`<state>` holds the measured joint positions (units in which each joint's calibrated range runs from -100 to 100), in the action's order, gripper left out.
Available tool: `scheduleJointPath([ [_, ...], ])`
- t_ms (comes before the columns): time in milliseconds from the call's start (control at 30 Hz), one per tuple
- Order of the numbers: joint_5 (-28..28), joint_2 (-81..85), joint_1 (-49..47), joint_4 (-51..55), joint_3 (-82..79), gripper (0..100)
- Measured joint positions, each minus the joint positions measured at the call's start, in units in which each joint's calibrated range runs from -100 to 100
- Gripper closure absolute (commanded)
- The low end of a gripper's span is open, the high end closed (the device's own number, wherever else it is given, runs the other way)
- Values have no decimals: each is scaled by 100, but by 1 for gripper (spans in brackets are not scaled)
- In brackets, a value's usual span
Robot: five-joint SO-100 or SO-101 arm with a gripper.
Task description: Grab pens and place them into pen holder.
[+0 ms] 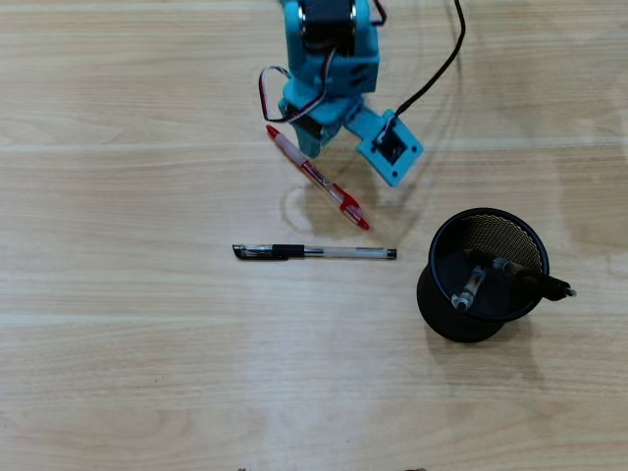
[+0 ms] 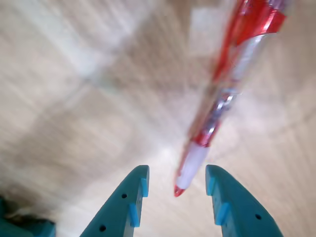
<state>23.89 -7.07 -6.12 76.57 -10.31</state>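
Observation:
In the overhead view a red pen (image 1: 319,179) lies slanted on the wooden table, its upper end under my blue gripper (image 1: 302,139). The blurred wrist view shows the red pen (image 2: 232,74) running away from the camera. Its near end lies on the table below my two teal fingers, touching neither. The gripper (image 2: 177,183) is open. A clear-barrelled pen with a black cap (image 1: 314,252) lies level just below the red one. The black mesh pen holder (image 1: 442,309) stands at the lower right. Two black-and-grey pens (image 1: 471,285) (image 1: 530,277) lean inside it.
A black cable (image 1: 437,74) runs from the arm toward the upper right. The blue camera mount (image 1: 391,147) juts out to the right of the gripper. Bare wooden table (image 1: 128,373) surrounds the pens and the holder.

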Motion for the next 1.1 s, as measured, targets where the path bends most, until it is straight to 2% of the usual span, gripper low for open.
scheduleJointPath([
  [400,10,-990,101,-827,44,86],
  [433,-21,-1041,135,-801,62,88],
  [467,-21,-1092,177,-844,71,96],
  [500,-21,-1168,253,-870,115,100],
  [800,5,-1024,675,-594,204,98],
  [900,230,-389,523,-138,567,98],
  [933,344,-76,388,-9,850,98],
  [967,662,796,-135,121,1788,98],
  [1000,689,880,-169,129,1868,98],
  [1100,1247,821,-616,-594,2550,98],
])
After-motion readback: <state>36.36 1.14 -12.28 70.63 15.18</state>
